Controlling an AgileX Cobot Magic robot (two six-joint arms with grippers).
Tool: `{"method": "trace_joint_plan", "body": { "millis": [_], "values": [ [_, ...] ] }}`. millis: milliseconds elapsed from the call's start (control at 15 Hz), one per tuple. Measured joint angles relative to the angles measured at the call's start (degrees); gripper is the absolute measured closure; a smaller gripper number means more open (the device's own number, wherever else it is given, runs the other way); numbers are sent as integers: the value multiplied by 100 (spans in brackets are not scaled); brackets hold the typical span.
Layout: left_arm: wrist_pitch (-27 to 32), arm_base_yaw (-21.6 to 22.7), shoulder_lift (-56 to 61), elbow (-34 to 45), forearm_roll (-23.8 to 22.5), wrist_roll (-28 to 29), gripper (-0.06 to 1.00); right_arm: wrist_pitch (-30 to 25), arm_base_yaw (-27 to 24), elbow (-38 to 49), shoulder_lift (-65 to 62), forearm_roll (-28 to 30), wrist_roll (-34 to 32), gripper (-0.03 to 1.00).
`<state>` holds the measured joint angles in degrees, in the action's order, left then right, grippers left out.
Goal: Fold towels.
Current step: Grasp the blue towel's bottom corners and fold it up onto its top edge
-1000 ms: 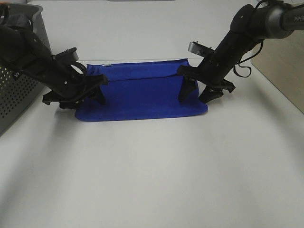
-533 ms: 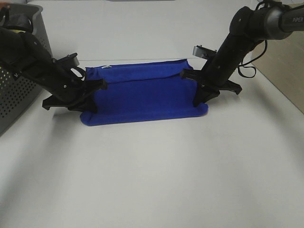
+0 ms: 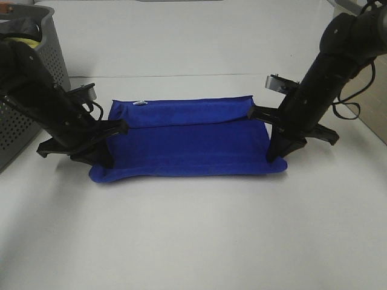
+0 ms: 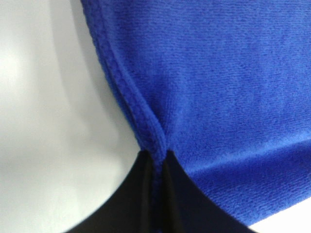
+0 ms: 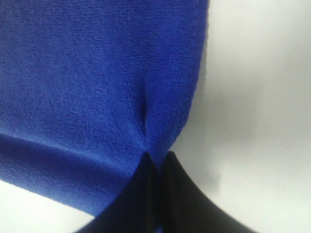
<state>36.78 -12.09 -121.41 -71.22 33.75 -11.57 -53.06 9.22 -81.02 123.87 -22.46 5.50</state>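
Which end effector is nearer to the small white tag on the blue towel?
Left. The left end effector pinches the towel at the near corner of the end bearing the white tag; the right end effector pinches the near corner of the opposite end.

Light falls evenly from overhead in the high view, bright but soft. The white surface dims to grey toward the near corners, and faint, diffuse shadows sit under both arms and along the near edge of the towel. The blue is so saturated that the folds show only as darker lines. Both wrist views are very close and soft in focus. The fingers read as flat black shapes without detail, and the surface beside them is washed pale with blurred grey shading.
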Motion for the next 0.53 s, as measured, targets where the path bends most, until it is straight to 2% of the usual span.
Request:
{"method": "trace_joint_plan", "body": {
  "millis": [200, 400, 533],
  "values": [
    [212, -6, 241, 315, 6, 0, 91, 355, 0, 825, -264, -172, 40, 97],
    [189, -6, 470, 235, -17, 6, 91, 561, 0, 842, -424, -304, 309, 97],
    [149, -6, 556, -115, -17, 11, 91, 688, 0, 453, -487, -298, 384, 97]
  ]
}}
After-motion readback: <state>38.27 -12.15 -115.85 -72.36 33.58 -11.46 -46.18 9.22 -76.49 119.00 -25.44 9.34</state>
